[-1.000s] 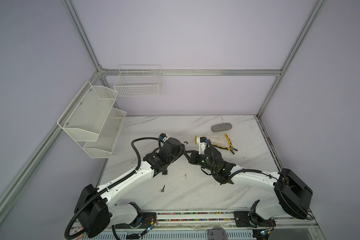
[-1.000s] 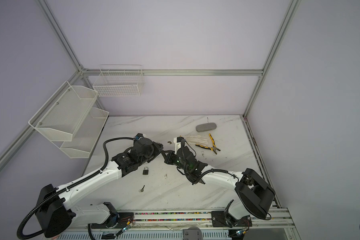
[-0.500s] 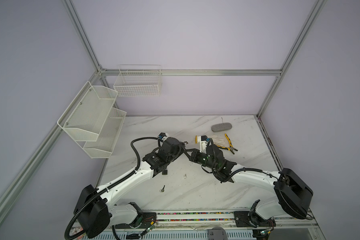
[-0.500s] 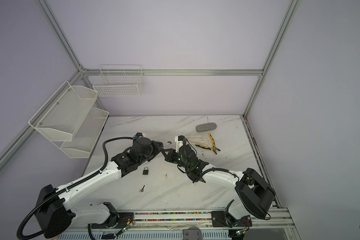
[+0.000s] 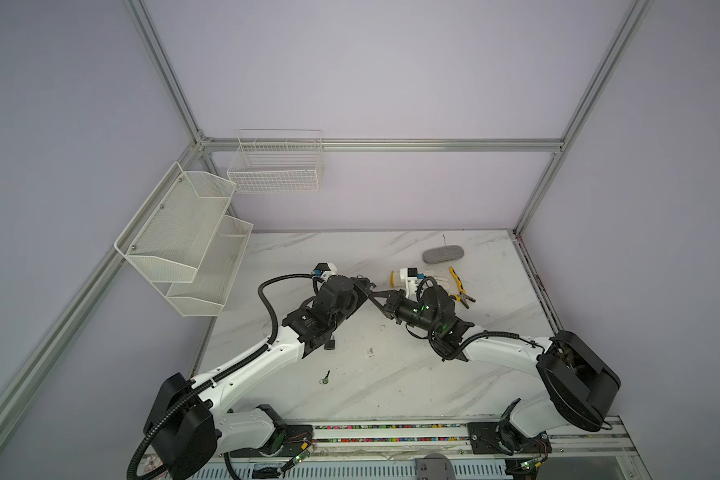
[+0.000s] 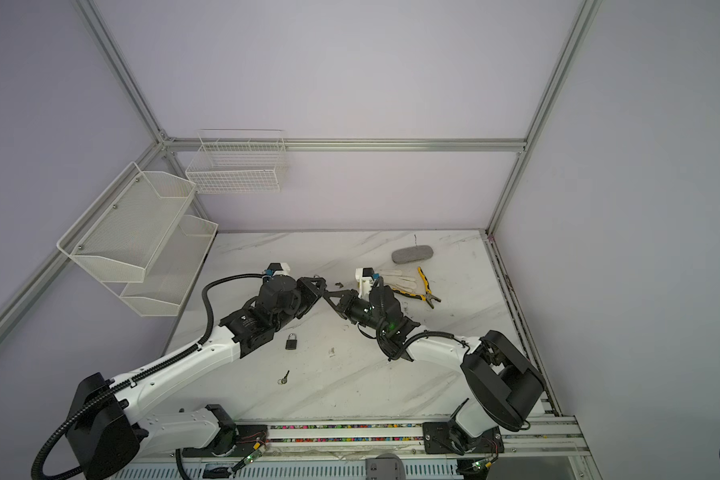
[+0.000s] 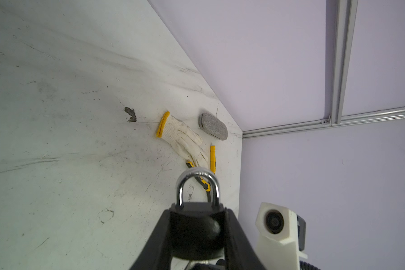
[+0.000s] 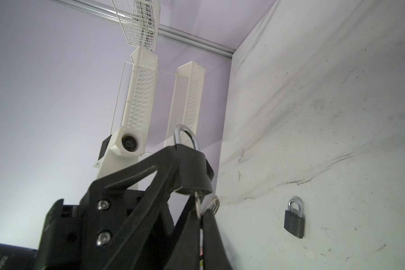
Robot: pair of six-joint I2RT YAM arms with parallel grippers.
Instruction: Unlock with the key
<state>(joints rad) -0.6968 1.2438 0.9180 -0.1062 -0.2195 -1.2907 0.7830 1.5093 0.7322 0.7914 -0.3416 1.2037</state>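
Left gripper (image 7: 198,211) clamps the black padlock (image 7: 196,224) by its body, with the loop free and the keyhole facing the right gripper (image 8: 202,217). That one is pinched shut on the key (image 8: 198,197), seemingly seated in the keyhole, well above the surface (image 7: 56,140). A spare padlock (image 6: 291,341), spare key (image 6: 284,377), glove (image 7: 182,138) and pliers (image 6: 426,293) lie apart, and nothing blocks the turn.

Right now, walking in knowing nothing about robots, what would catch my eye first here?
The two arms meet mid-table: the left gripper clamps a black padlock, shackle closed, while the right gripper pinches a key at its underside. Nearer the front, a second padlock and a spare key lie loose on the table. A glove and yellow pliers sit far right.
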